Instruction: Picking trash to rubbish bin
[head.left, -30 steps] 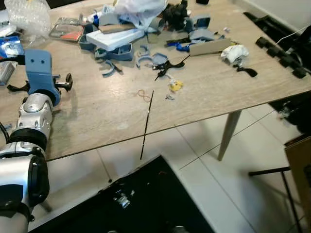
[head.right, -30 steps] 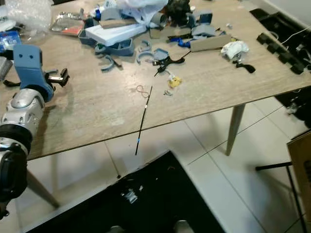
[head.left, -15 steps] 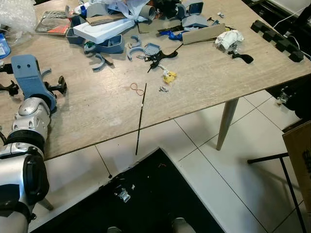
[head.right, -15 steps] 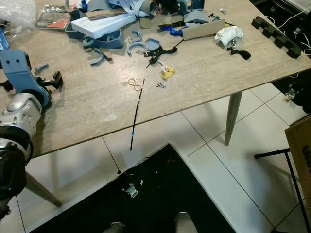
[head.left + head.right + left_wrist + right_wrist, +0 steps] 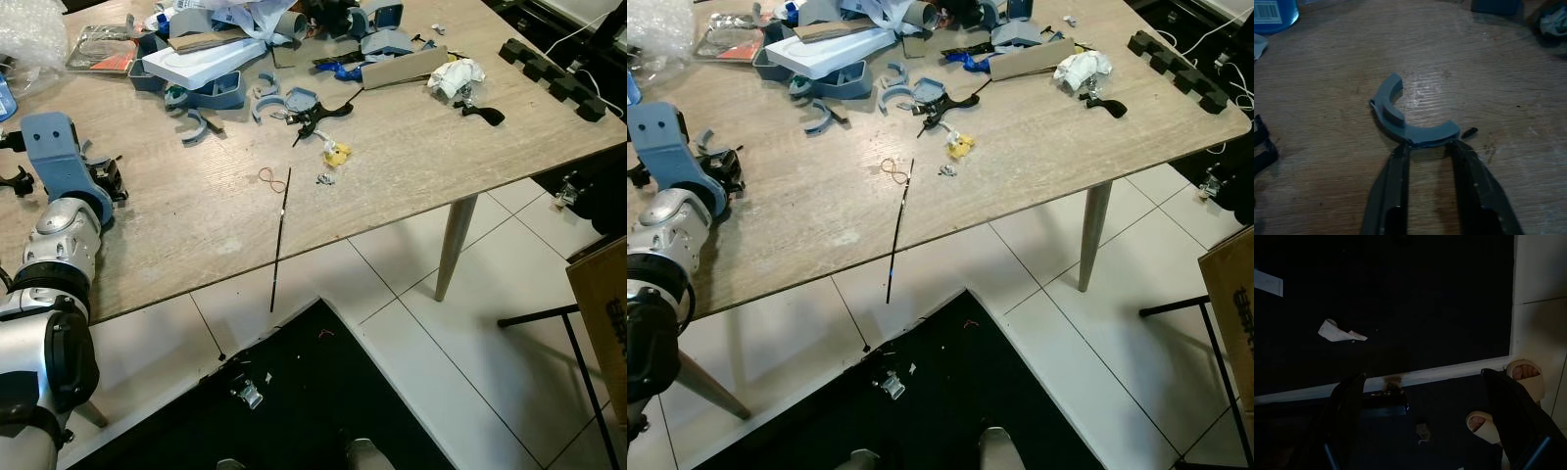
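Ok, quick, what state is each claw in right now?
Left claw: open, fingertips touching the curved grey-blue plastic piece on the wooden table, nothing held.
Right claw: open, empty, hanging over the black bin.

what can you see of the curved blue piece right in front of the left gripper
The curved blue piece is a C-shaped arc of matte grey-blue plastic with a raised ridge on its inner side and blunt ends. It lies flat on the wooden table, open side facing away from the left gripper. The open gripper's two black fingers straddle its near edge, tips about touching it. A small dark scrap lies beside it.
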Tool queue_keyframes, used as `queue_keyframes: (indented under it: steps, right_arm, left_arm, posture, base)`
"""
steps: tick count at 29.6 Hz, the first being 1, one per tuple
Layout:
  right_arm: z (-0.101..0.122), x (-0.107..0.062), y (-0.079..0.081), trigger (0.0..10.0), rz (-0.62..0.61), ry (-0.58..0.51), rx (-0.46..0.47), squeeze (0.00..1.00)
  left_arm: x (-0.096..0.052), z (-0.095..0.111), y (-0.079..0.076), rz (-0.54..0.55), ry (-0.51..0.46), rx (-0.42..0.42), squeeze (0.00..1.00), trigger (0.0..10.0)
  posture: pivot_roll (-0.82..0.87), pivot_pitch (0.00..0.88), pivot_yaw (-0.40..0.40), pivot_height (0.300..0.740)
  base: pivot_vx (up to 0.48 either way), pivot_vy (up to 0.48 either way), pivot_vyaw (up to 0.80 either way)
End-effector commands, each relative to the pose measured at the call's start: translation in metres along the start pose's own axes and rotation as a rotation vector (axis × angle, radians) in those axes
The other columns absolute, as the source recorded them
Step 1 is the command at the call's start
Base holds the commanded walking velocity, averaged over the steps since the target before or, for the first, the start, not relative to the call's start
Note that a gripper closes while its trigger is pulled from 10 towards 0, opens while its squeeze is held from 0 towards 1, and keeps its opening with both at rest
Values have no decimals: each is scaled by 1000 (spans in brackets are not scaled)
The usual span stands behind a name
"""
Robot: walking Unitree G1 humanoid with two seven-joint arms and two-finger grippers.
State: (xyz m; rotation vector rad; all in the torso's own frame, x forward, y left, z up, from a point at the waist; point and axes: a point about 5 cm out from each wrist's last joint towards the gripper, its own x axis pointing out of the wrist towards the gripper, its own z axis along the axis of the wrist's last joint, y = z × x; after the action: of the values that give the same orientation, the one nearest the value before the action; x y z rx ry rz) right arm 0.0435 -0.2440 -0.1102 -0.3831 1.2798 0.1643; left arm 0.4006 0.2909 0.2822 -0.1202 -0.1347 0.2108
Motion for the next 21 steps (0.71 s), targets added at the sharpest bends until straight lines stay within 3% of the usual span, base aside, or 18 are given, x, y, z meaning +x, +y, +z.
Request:
queue_keyframes:
  steps: [1, 11, 14, 16, 18, 20, 21]
  right_arm:
    - [-13, -2, 17, 10000, 57, 30, -7, 0]
    - [-9, -1, 15, 10000, 57, 28, -10, 0]
    - [-3, 1, 13, 10000, 52, 21, -11, 0]
    - [3, 2, 12, 10000, 48, 13, -10, 0]
    - [5, 3, 11, 10000, 47, 11, -11, 0]
    - [10, 4, 11, 10000, 45, 5, -11, 0]
    - [16, 5, 10, 10000, 43, -2, -15, 0]
  left_arm:
    - [-5, -21, 10, 35, 86, -7, 0, 0]
    - [-7, -24, 16, 52, 90, -17, 0, 0]
    - [-6, -20, 14, 21, 52, -85, 0, 0]
    - [-5, -13, 8, -55, -5, -198, 0, 0]
    - [-4, -9, 3, -120, -36, -245, 0, 0]
    - [-4, -3, -9, -265, -87, -298, 0, 0]
    - [-7, 1, -21, -451, -142, -367, 0, 0]
  posture:
    - [-263, 549, 71, 740]
    - [-262, 532, 70, 740]
    - [-259, 513, 72, 740]
    - [-252, 497, 75, 740]
    - [-248, 488, 77, 740]
    - [-237, 466, 78, 740]
    - [-224, 450, 79, 740]
  base:
    - [0, 0, 0]
    - [0, 0, 0]
    - [0, 0, 0]
    - [0, 0, 0]
    - [0, 0, 0]
    - [0, 0, 0]
    - [0, 0, 0]
